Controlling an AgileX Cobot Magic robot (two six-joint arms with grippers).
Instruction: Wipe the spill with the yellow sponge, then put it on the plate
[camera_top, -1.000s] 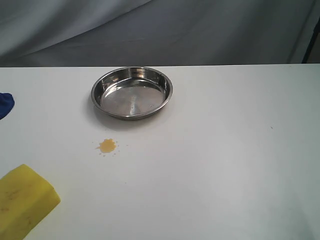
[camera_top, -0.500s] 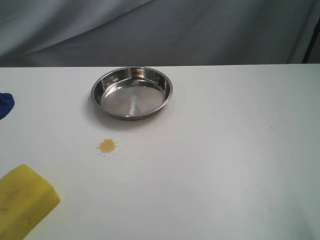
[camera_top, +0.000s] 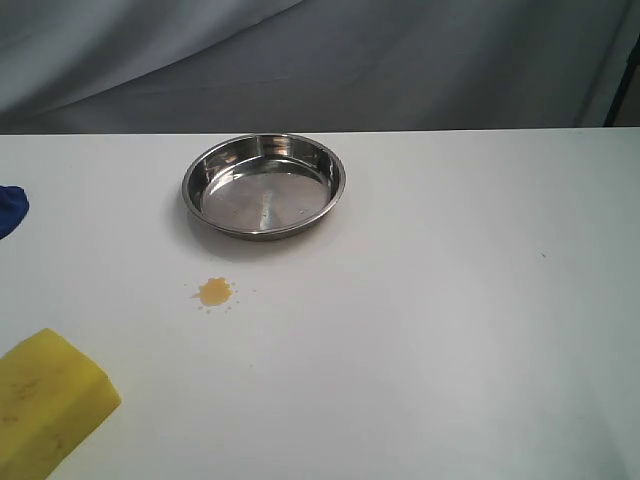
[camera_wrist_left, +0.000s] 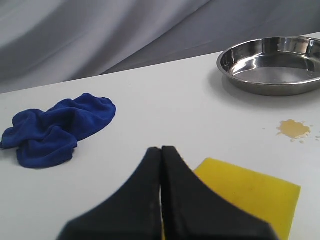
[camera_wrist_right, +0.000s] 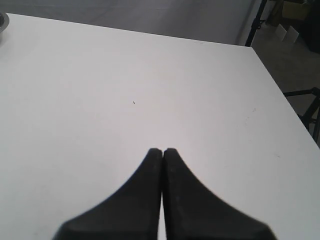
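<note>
Yellow sponge (camera_top: 52, 400) lies flat on the white table (camera_top: 450, 330) at the near left corner of the exterior view, cut off in part by the picture's edge. The left gripper (camera_wrist_left: 161, 150) has its two black fingers pressed together tip to tip and holds nothing. In the left wrist view the sponge sits just beside those closed tips, one corner of it hidden behind a finger. The frames do not show whether finger and foam touch, but the sponge is not between the jaws.

The spill (camera_top: 215, 291), a small orange-yellow blotch with a few specks round it, lies on the table between the sponge and the plate (camera_top: 264, 232), apart from both. The plate is a round steel dish with a raised rim. It stands farther back on the table and its flat bottom is bare. A crumpled blue cloth (camera_wrist_left: 55, 127) lies on the table, well apart from the sponge, at the far left edge of the exterior view.

The right gripper (camera_wrist_right: 163, 151) is likewise closed, fingertip against fingertip, with nothing in it. It hangs over a bare stretch of the table, well apart from the sponge and the spill.
</note>
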